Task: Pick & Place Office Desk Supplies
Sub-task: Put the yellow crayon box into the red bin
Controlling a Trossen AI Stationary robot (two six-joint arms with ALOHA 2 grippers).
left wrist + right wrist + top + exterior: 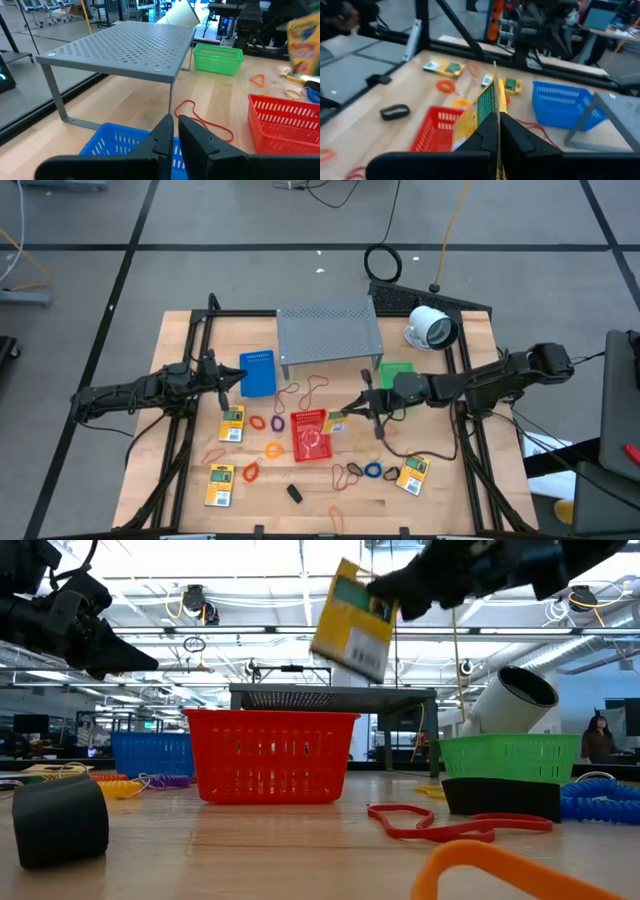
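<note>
The right gripper (349,412) is gripping a yellow packet (352,621) above the red basket (311,437), while the closed left gripper (236,376) is waiting empty-handed over the blue basket (258,373), leaving most supplies unsorted.

- The high view looks straight down from well above the tabletop (190,340), taking in its whole surface, both arms and the surrounding floor.
- The low view sits at tabletop height, facing level across the wood into the room behind; the red basket (271,754) stands near the middle.
- The left wrist view looks forward past its own pincer (175,131), close over the blue basket (115,145), toward the grey perforated shelf (125,47).
- The right wrist view looks past its own pincer (497,131), down over the tabletop.
- All four views share the red basket; the high and both wrist views also share the blue basket.
</note>
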